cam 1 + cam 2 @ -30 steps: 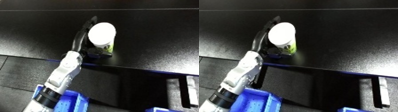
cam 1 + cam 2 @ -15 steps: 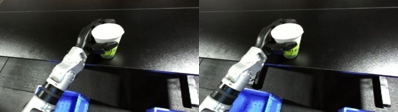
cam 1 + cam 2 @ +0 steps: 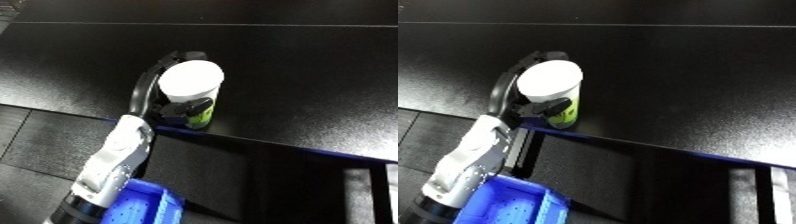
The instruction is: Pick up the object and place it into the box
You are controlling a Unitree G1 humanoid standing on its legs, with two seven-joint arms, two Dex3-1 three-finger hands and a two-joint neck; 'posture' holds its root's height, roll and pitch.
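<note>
The left hand (image 3: 169,97) curls around a white-lidded cup (image 3: 191,92) near the desk (image 3: 302,70) edge. Grasping step; next it likely must carry the cup back to the blue bin (image 3: 509,207) below the wrist.

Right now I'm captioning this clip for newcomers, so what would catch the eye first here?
The white-lidded cup with a green label stands out against the black table, near its front edge. The left hand curls round it, fingers behind and thumb in front. At the bottom left, a corner of the blue bin shows beside the white forearm.
</note>
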